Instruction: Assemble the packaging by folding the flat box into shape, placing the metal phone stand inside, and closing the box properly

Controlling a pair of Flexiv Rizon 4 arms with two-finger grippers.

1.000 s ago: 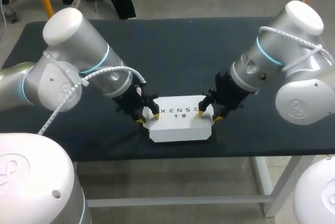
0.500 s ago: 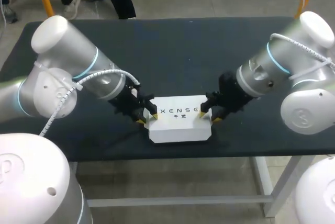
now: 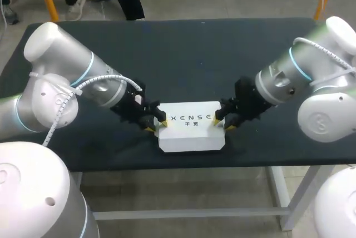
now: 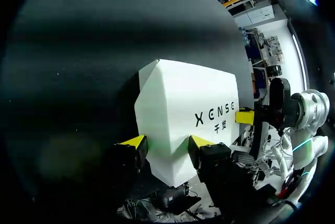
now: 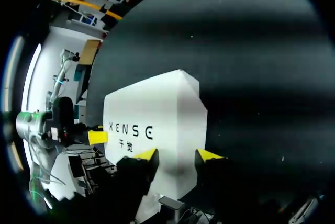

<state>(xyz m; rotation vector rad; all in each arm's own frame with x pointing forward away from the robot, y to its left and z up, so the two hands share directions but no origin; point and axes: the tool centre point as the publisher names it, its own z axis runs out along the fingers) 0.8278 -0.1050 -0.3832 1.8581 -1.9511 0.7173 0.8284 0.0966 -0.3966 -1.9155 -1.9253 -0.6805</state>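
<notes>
A white box (image 3: pixel 190 132) with dark lettering lies closed on the black table (image 3: pixel 189 54), near its front edge. My left gripper (image 3: pixel 156 125) stands open at the box's left end, one yellow tip over the lid and the other just outside the end. In the left wrist view the box (image 4: pixel 183 109) end fills the gap between the left gripper's (image 4: pixel 166 141) fingers. My right gripper (image 3: pixel 222 124) mirrors this at the right end, open, with the box (image 5: pixel 152 124) end between the right gripper's (image 5: pixel 178 155) fingers. No phone stand is visible.
The dark tabletop stretches bare behind and to both sides of the box. The front edge of the table (image 3: pixel 183 163) runs close below the box. Both arms slant in low from the sides.
Both arms have swung outward and lower while their grippers stay at the box ends. The right gripper's fingers have drawn closer together. The box has hardly moved.
</notes>
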